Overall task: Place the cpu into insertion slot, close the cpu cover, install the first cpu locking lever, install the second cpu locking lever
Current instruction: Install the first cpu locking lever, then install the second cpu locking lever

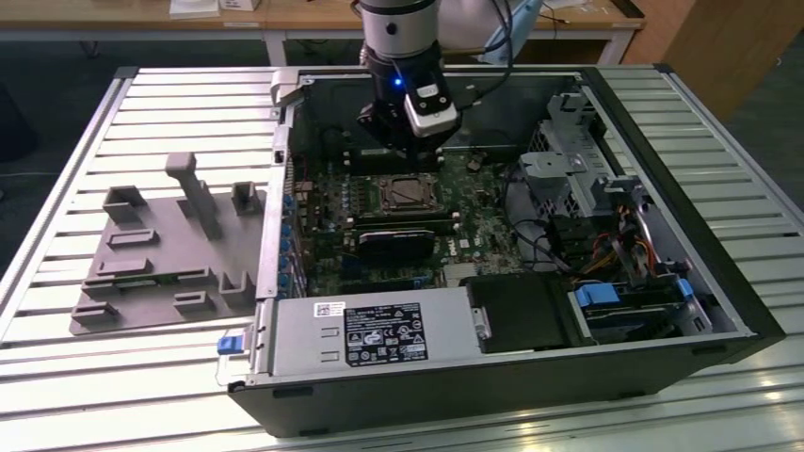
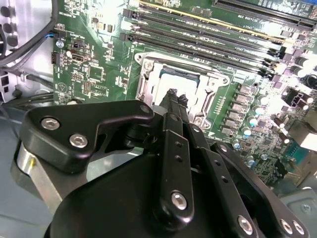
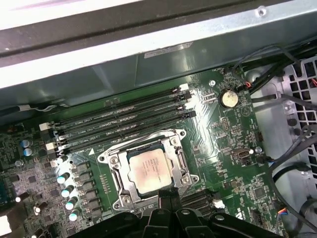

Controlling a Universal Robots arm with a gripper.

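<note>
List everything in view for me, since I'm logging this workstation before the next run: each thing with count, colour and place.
computer case: one, black and grey, open on the slatted table.
slatted table: one, silver, under everything.
fixture tray: one, grey, on the table at the exterior view's left of the case.
motherboard: one, green, inside the case.
cpu: one, silver-beige, seated in the insertion slot.
insertion slot: one, metal-rimmed, mid-board.
cpu cover: one, silver frame, lying down around the cpu.
memory slots: eight, black, long, on both sides of the slot.
coin battery: one, silver, near the memory slots' end.
power supply: one, grey, at the case's near edge in the exterior view.
hand: one, black, fingertips together just above the cpu.
</note>
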